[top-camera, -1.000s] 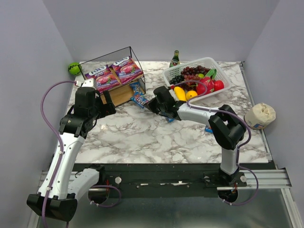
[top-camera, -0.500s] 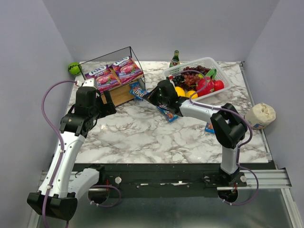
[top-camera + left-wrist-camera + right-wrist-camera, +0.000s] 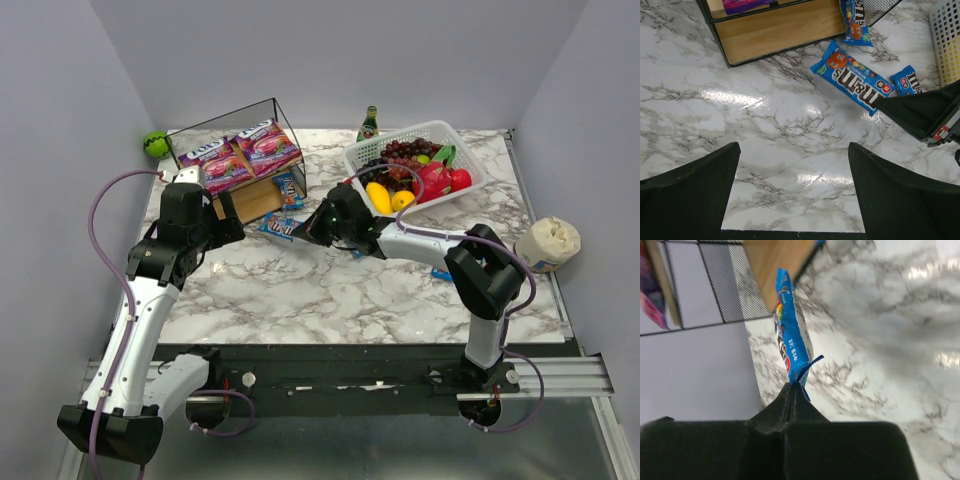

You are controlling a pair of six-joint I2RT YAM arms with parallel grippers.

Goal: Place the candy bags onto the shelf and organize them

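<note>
The right gripper (image 3: 792, 390) pinches one end of a small blue brown-lettered candy packet (image 3: 789, 337), while the left gripper (image 3: 792, 150) holds its jaws wide apart.

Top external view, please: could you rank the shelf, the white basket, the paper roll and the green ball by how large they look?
1. The shelf and the basket look much alike, the shelf perhaps slightly larger, so I won't separate them.
2. The paper roll.
3. The green ball, clearly smallest.
</note>
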